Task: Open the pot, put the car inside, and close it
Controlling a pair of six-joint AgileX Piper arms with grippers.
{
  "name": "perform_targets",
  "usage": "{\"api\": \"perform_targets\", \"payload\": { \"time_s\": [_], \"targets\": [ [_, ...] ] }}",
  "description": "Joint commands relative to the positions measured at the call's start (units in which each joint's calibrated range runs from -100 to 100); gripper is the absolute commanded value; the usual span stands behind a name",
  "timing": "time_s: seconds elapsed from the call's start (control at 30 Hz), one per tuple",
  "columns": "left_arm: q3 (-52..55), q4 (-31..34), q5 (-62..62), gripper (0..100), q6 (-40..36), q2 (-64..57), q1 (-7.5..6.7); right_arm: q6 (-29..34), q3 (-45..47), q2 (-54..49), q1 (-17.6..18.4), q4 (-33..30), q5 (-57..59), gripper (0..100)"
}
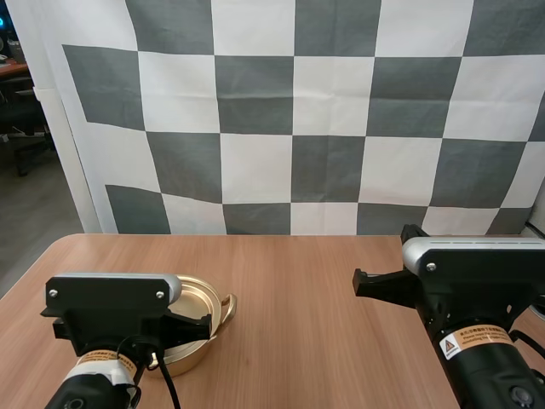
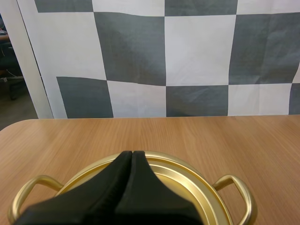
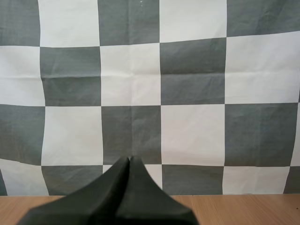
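Fingers (image 2: 119, 164) are held together on both the left gripper (image 2: 132, 153), above the near-left pot (image 2: 201, 187), and the right gripper (image 3: 130, 158).

left arm (image 1: 102, 341): low, near left, reaching forward | left gripper (image 2: 132, 157): fingers pressed together in one dark wedge | right arm (image 1: 477, 332): near right, wrist level | right gripper (image 3: 130, 161): fingers pressed together, gripping nothing, angled inward toward the left arm

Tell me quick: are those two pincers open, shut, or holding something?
Left pincer: shut, holding nothing, over the pot.
Right pincer: shut, holding nothing.
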Motion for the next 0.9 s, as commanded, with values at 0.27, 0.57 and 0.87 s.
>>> {"api": "perform_targets", "payload": {
  "time_s": [0.27,0.57,0.87],
  "targets": [
    [0.00,-0.10,-0.03,0,0.01,0.00,0.01,0.00,4.05,-1.27,-0.08,-0.04,2.67,0],
    [0.00,-0.10,-0.03,0,0.01,0.00,0.01,0.00,4.05,-1.27,-0.08,0.77,24.75,0],
    [0.00,-0.10,-0.03,0,0.01,0.00,0.01,0.00,4.05,-1.27,-0.08,1.67,24.49,0]
  ]
}}
